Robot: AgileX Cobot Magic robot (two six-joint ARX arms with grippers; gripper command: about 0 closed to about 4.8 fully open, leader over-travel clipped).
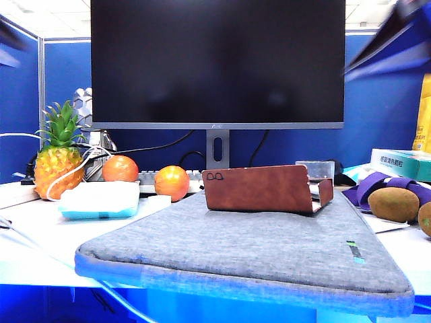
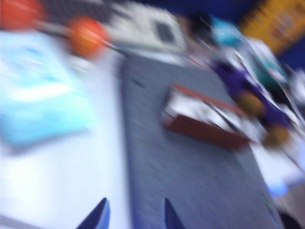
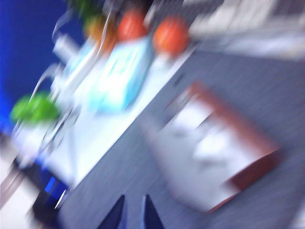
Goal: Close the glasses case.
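Observation:
The reddish-brown glasses case (image 1: 262,190) lies open on a grey padded sleeve (image 1: 256,252), its flap standing up toward the camera with the black glasses logo at one corner. Both wrist views are motion-blurred. In the left wrist view the case (image 2: 205,121) is well ahead of my left gripper (image 2: 135,212), which is open and empty above the sleeve's edge. In the right wrist view the case (image 3: 214,148) shows its pale inside, ahead of my right gripper (image 3: 133,212), whose fingers stand a narrow gap apart with nothing between them. In the exterior view only blurred arm parts show at the top corners.
A monitor (image 1: 217,60) on its stand rises right behind the case. To the left are two oranges (image 1: 120,168), a pineapple (image 1: 59,161) and a teal-and-white pack (image 1: 100,200). Kiwis (image 1: 393,204) and a teal box (image 1: 404,161) lie at the right.

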